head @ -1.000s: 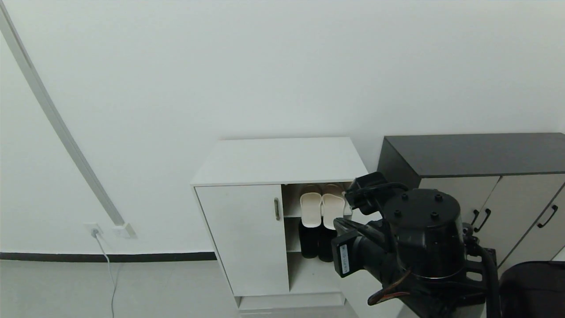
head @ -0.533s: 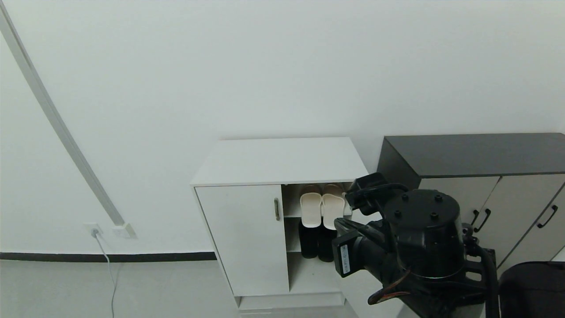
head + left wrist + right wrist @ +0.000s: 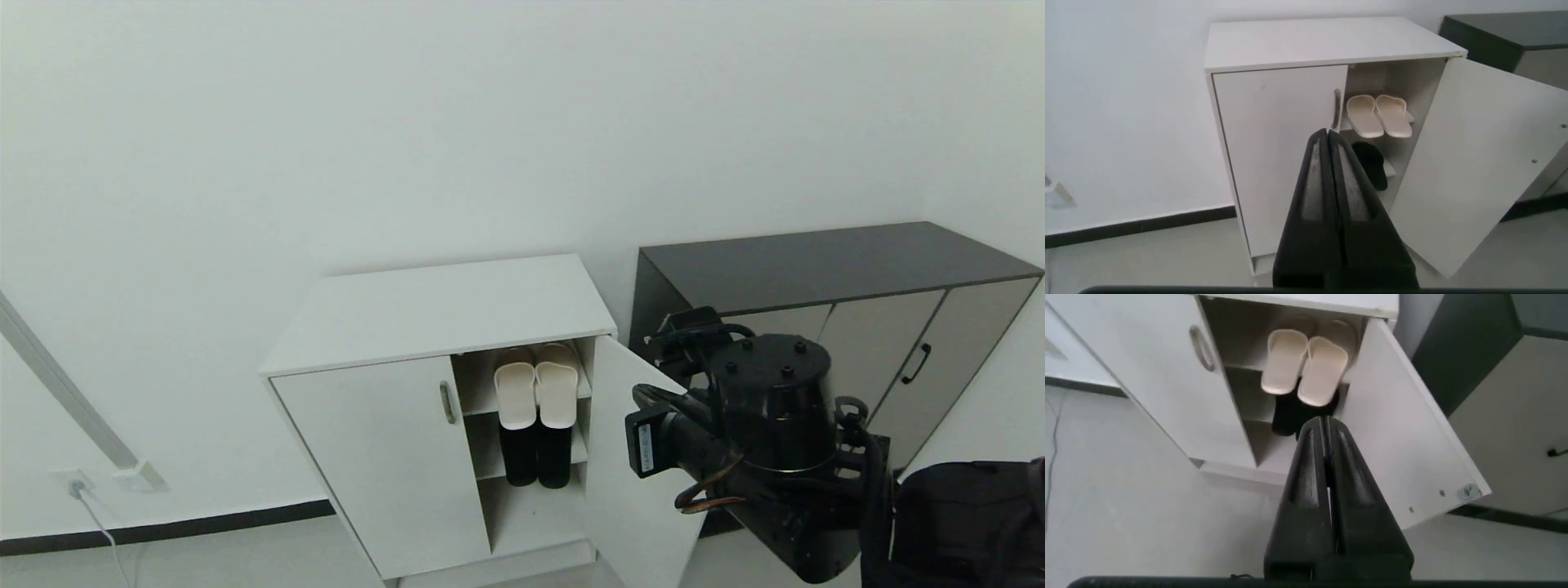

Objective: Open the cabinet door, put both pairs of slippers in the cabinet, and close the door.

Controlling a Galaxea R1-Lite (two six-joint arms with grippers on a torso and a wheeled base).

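The white cabinet (image 3: 441, 310) stands against the wall with its left door (image 3: 384, 465) closed and its right door (image 3: 637, 482) swung open. A white pair of slippers (image 3: 535, 392) lies on the upper shelf, toes hanging over the edge. A black pair of slippers (image 3: 536, 453) sits on the shelf below. My right arm (image 3: 735, 425) hovers beside the open door. My right gripper (image 3: 1325, 425) is shut and empty, aimed at the black pair (image 3: 1288, 416) under the white pair (image 3: 1305, 363). My left gripper (image 3: 1329, 137) is shut and empty, facing the closed door's handle (image 3: 1336, 110).
A dark cabinet with grey doors (image 3: 816, 261) stands just right of the white one, close behind the open door (image 3: 1413, 457). A wall socket with a cable (image 3: 77, 490) is low at the left. Bare floor (image 3: 1143, 498) lies before the cabinet.
The head camera has turned, so the whole picture has shifted left and the open right door now shows. The slippers keep their places relative to the cabinet.
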